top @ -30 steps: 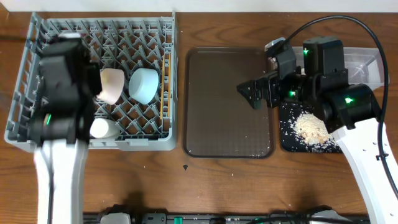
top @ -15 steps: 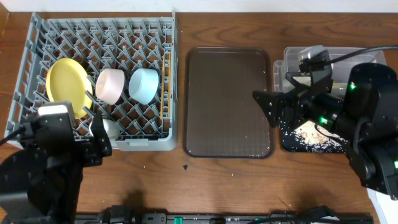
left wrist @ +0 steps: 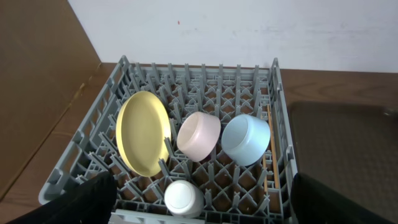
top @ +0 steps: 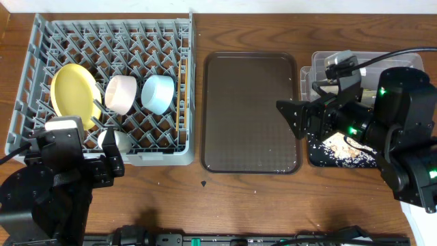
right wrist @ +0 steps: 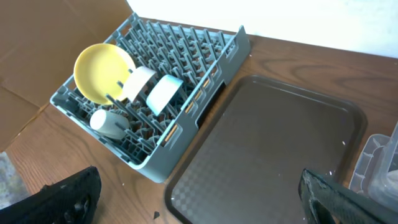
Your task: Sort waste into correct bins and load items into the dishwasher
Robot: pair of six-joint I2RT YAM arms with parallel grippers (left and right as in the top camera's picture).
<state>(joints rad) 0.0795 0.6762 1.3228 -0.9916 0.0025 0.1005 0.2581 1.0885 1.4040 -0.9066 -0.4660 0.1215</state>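
Note:
The grey dish rack [top: 109,41] holds the yellow plate [top: 74,90] on edge, a white bowl [top: 123,93], a light blue bowl [top: 158,93], a white cup [top: 115,141] and the chopsticks [top: 180,96]. The left wrist view shows the plate [left wrist: 143,132], both bowls and the cup [left wrist: 183,198]. My left gripper [top: 102,162] is open and empty at the rack's front edge. My right gripper [top: 295,117] is open and empty over the right edge of the brown tray. Rice scraps [top: 339,143] lie in the black tray [top: 321,158]. The clear tub [top: 321,65] is partly hidden. Napkin and wrapper are partly visible in it.
The dark brown serving tray [top: 250,113] lies between the rack and the bins, with a few crumbs on it. The right wrist view shows this tray [right wrist: 273,143] and the rack [right wrist: 186,43]. A small dark speck [top: 205,183] lies on the wooden table in front.
My left arm has pulled back from over the rack to its front left corner, uncovering the yellow plate. My right arm has drawn back to the right and toward the front.

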